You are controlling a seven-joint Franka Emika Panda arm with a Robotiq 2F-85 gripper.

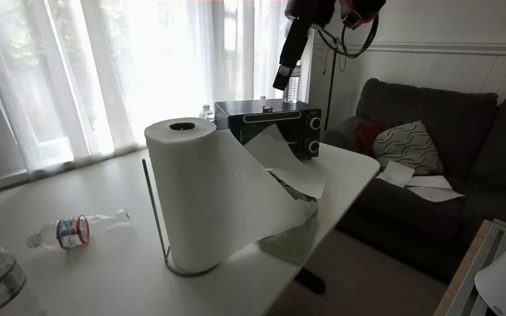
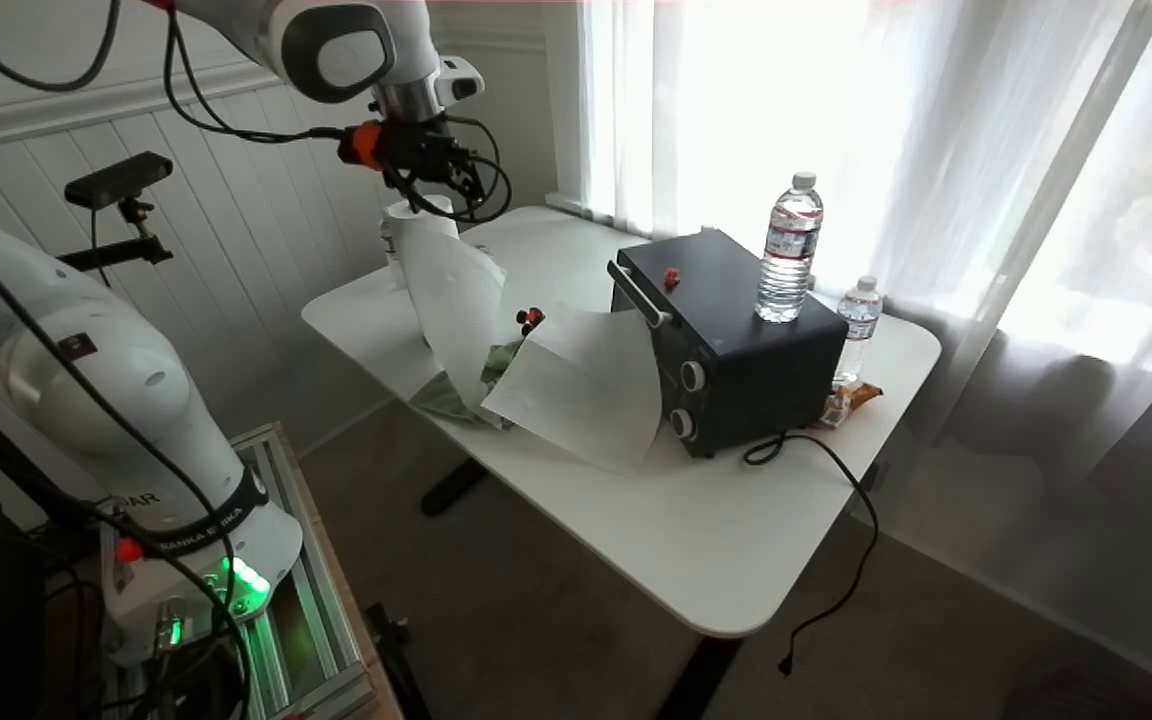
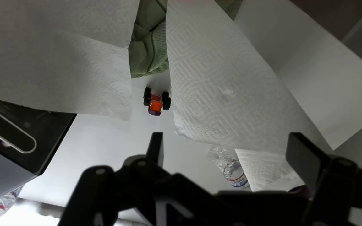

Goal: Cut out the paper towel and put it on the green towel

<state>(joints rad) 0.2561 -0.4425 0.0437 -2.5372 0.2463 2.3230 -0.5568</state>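
1. Leftmost in an exterior view: sheer curtains (image 1: 68,87) behind the white bench (image 1: 103,281).
2. On the bench, the paper towel roll (image 1: 187,202) stands upright, long axis vertical, core (image 1: 182,126) opening upward; its loose sheet (image 1: 262,206) points right, over the green towel (image 1: 290,241).
3. The pincer (image 3: 226,147) is released, spread wide, above bench height.
4. Rightmost: a dark sofa (image 1: 448,118) before a panelled wall (image 1: 428,70).

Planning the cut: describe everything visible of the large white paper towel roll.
The large white paper towel roll stands on end in a thin metal wire stand on the white table. A brown core shows on top. Its loose sheet, embossed with nested diamonds, hangs over part of the rumpled sage-green cloth towel; contact there is unclear.
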